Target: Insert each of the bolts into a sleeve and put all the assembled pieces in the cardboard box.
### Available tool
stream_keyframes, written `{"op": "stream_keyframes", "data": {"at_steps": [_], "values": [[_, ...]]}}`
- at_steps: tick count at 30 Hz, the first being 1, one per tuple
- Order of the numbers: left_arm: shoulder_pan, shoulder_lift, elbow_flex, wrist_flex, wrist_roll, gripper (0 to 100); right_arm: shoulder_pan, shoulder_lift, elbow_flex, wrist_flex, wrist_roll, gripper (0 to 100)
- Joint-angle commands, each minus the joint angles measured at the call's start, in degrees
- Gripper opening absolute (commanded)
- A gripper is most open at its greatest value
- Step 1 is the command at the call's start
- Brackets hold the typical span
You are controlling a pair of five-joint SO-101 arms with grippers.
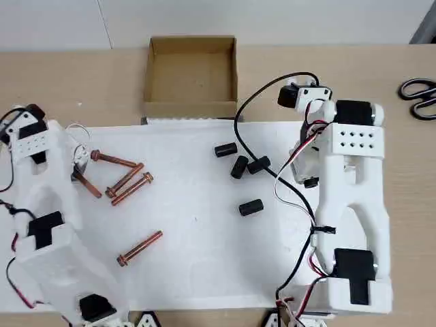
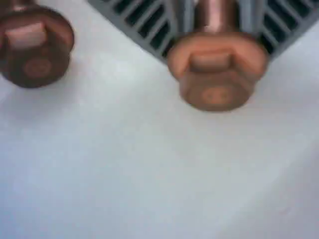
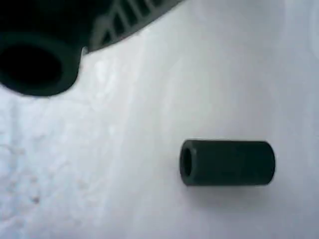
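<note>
Over the foam (image 1: 204,238), left tool (image 1: 80,162) grips a bolt (image 2: 217,74), right tool (image 1: 308,176) a sleeve (image 3: 35,64).

Scissors (image 1: 419,97) and one bolt (image 2: 35,47) are cut off.

Cardboard box (image 1: 191,107): brown, open-topped, upright, at the far edge of the white foam sheet (image 1: 204,272).
Bolts (image 1: 139,248): five, copper-coloured with flanged hex heads, on the sheet's left part.
Loose bolts: one lies alone towards the near edge. Two lie side by side farther back, with another just beyond them.
Gripped bolt (image 2: 217,79): its shank sits between the left gripper's (image 2: 215,30) fingers, head outward.
Sleeves (image 1: 251,207): short black tubes lying on their sides. Three are close together mid-sheet, with one apart.
Gripped sleeve (image 3: 35,64): at the right gripper (image 1: 304,170), with its bore seen end-on.
</note>
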Motion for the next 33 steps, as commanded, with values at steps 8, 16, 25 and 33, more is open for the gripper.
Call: {"op": "stream_keyframes", "data": {"at_steps": [8,16,25,33], "values": [[5.36,-0.18,-14.55,17.32,0.18,1,0.22,-0.22,-0.26,0.4,0.26,0.3],[9.58,-0.35,-34.15,27.52,-0.09,1,-1.1,-0.66,-0.53,0.57,0.18,0.3],[17.23,-13.54,-36.97,27.52,-7.47,1,-8.31,-0.84,-0.53,0.75,-7.56,0.3],[25.32,-29.45,-29.32,27.52,-13.45,1,-9.54,-14.9,-0.18,0.84,-10.55,0.3]]}}
